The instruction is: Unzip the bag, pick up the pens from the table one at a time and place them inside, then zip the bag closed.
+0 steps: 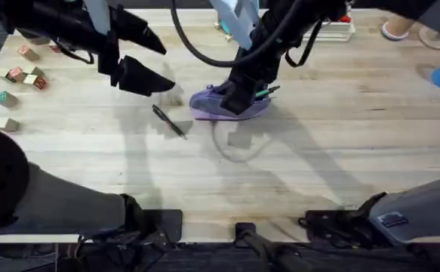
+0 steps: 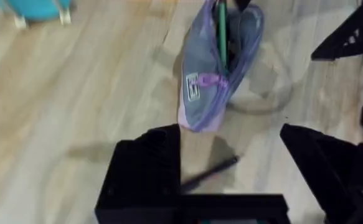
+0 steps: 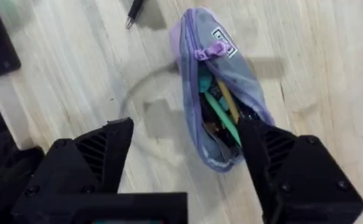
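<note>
Bag [image 3: 221, 118] unzipped, green pen [image 3: 221, 118] inside; black pen [image 1: 168, 121] left on bench [image 1: 340, 143], zipping pending. Both jaws apart, empty.

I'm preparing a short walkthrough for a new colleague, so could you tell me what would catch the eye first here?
The purple bag lies mid-table, unzipped, with a green pen poking from its opening. The black pen lies on the wooden table just to its left. The right claw hangs open over the bag.
</note>
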{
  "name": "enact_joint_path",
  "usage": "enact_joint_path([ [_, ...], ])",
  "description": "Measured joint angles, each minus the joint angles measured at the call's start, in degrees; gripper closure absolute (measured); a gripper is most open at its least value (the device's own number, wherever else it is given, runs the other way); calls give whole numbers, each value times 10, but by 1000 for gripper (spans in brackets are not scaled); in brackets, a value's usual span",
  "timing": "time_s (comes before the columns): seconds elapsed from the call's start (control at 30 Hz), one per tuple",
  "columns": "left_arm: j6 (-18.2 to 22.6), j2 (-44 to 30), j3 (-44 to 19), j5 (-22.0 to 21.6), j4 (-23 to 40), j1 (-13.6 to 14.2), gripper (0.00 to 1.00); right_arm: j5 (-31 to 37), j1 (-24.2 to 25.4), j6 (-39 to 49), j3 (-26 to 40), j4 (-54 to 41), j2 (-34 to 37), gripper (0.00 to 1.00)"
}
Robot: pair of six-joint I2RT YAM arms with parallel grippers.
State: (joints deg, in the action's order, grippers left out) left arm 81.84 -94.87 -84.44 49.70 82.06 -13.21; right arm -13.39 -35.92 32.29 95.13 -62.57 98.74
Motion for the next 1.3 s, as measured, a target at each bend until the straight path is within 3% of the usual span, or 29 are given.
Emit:
enact_joint_path([
  [0.23,-174,0,0,-54,-11,-7,6,0,8,-2,0,6,0,6],
  [0.47,-335,8,-10,-142,-38,-3,4,0,29,-4,0,14,0,6],
  [0.73,-486,139,-32,-247,-59,14,4,0,37,-4,0,14,0,6],
  [1.0,-681,223,-42,-346,14,26,5,0,37,-4,0,14,0,5],
  [1.17,-756,221,-42,-351,41,47,4,0,37,-4,0,14,0,5],
  [1.3,-788,219,-42,-315,38,48,5,0,37,-4,0,9,0,6],
])
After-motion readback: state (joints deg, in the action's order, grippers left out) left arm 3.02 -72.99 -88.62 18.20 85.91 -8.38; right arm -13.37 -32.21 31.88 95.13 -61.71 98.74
